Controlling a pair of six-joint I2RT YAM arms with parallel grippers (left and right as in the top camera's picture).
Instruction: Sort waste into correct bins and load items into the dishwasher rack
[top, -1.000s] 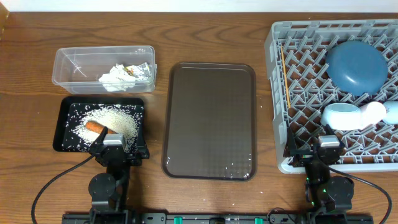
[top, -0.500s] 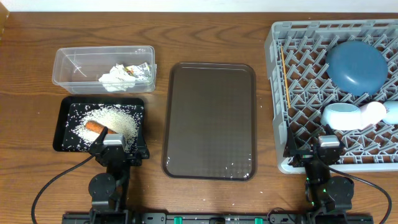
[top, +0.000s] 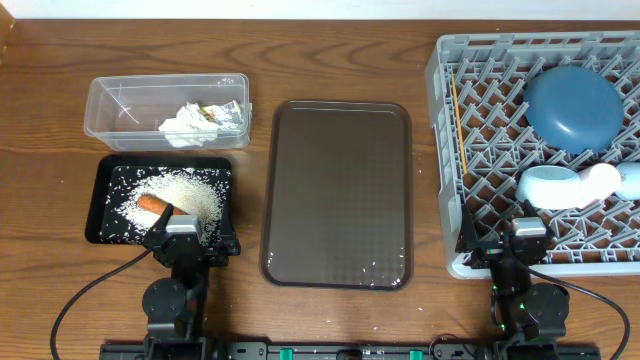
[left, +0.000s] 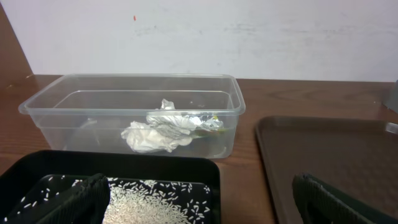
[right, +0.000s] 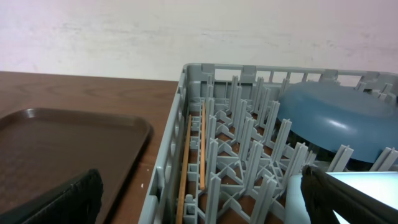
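Colours as I read them off the feeds: table (top: 330, 65) mid-brown wood grain. Clear box (top: 110, 105), see-through, holding a white wrapper (top: 190, 124) with yellow-green print. Black tray (top: 100, 190) scattered with white rice (top: 190, 190) and one orange carrot (top: 153, 204). Serving tray (top: 337, 190) dark brown, fine textured surface. Rack (top: 445, 150) light grey, lattice of pegs. Dish (top: 572, 105) dark slate blue; chopsticks (top: 459, 125) pale wood; bowl (top: 548, 186) pale blue; cup (top: 602, 178) white
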